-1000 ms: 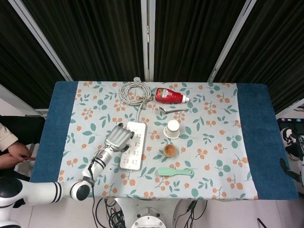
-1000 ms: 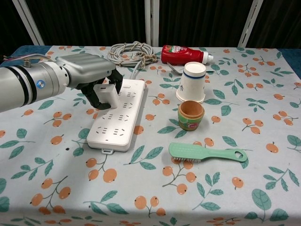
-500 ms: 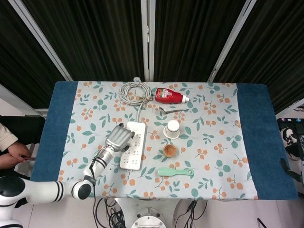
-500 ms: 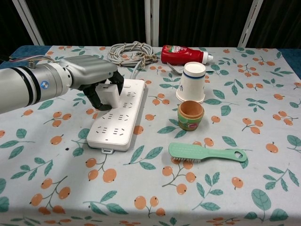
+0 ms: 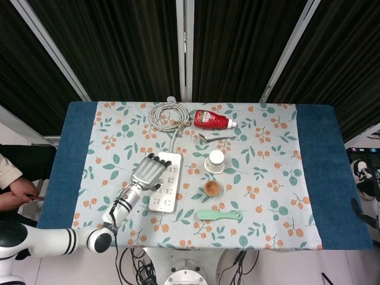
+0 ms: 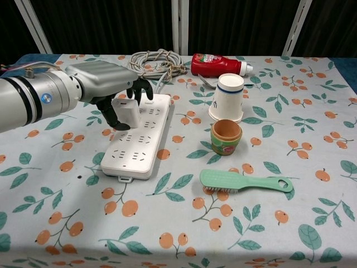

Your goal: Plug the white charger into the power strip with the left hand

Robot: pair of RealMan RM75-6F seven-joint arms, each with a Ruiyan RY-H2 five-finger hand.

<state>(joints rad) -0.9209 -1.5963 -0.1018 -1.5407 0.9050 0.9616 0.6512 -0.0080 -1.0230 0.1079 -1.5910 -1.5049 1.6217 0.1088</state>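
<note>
Over the power strip (image 6: 138,138), the left hand (image 6: 106,84) had opened around the white charger (image 6: 126,112) between thumb and fingers, its base resting on the strip's left row of sockets; whether the prongs were seated could not be told. Other fingers spread forward above the strip. The strip lay lengthwise on the floral surface (image 6: 67,223), its coiled cable (image 6: 156,61) behind it. Right of the strip stood a white cup (image 6: 229,96), a small brown pot (image 6: 226,135) and a green brush (image 6: 245,182). Right hand was partly in view at the right edge of the head view.
</note>
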